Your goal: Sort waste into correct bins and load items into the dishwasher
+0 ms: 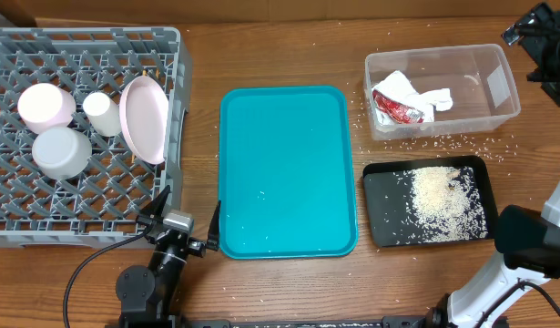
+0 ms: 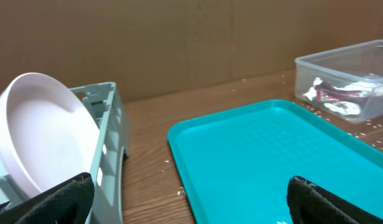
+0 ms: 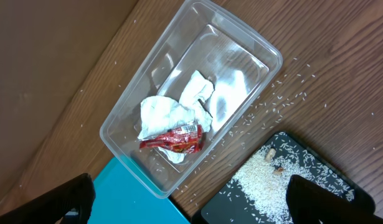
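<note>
The grey dishwasher rack [image 1: 88, 196] at the left holds two bowls [image 1: 45, 105] [image 1: 61, 152], a cup [image 1: 102, 113] and a plate [image 1: 143, 117] on edge against its right wall. The clear tub [image 1: 484, 87] at the back right contains white napkins [image 3: 172, 112] and a red wrapper [image 3: 175, 138]. A heap of rice [image 1: 439, 196] lies in the black tray [image 1: 384, 205]. My left gripper [image 1: 187, 211] is open and empty, low by the rack's front right corner. My right gripper [image 3: 194, 199] is open and empty, high above the tub.
The teal tray [image 1: 289, 173] lies in the middle, bare but for a few grains. Loose rice grains [image 1: 434, 143] are scattered on the wood between the tub and the black tray. The rack wall [image 2: 110, 143] stands close to my left gripper's left finger.
</note>
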